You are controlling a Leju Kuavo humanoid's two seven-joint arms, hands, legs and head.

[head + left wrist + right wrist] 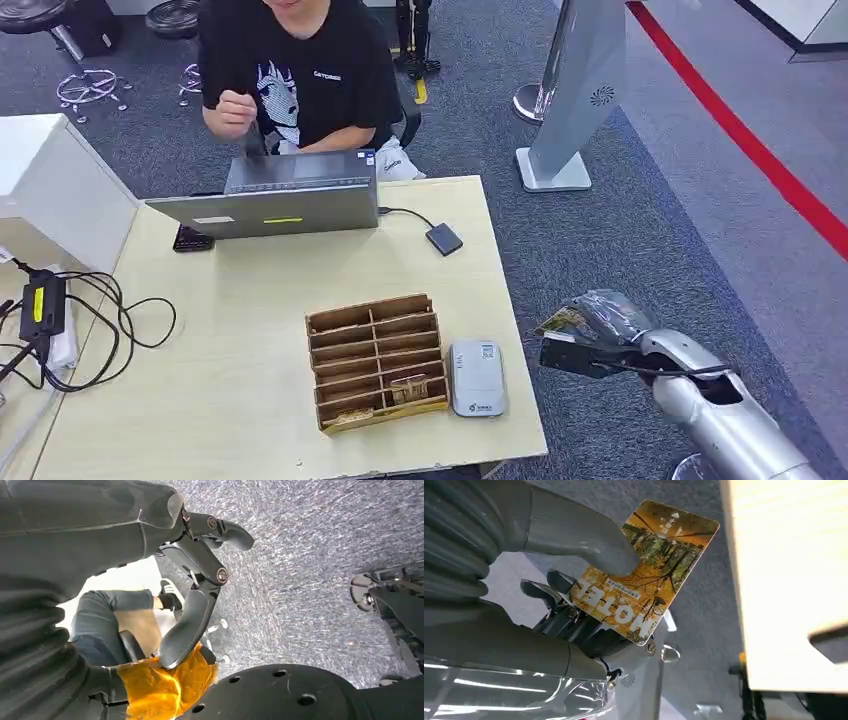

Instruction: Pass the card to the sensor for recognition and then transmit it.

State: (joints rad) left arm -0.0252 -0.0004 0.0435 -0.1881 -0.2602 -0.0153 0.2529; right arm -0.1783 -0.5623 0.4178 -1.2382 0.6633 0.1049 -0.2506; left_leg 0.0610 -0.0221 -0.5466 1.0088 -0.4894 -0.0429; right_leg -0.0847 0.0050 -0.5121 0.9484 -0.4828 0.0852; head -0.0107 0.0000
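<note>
My right hand (590,335) pinched the card (644,570) beside the table (250,330), short of the sensor (477,377); that thumb-only hold risked a slip. My left hand (200,580) hung empty, fingers apart.

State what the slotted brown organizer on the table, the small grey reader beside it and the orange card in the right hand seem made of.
Slotted brown organizer: probably thin wood or fibreboard; matte, with darker cut edges. Small grey reader: likely moulded plastic; smooth, rounded corners, soft sheen. Orange printed card, held under the thumb of the right hand: seemingly glossy plastic; flat, rounded corners, an autumn-tree picture and "HOTEL" lettering.
</note>
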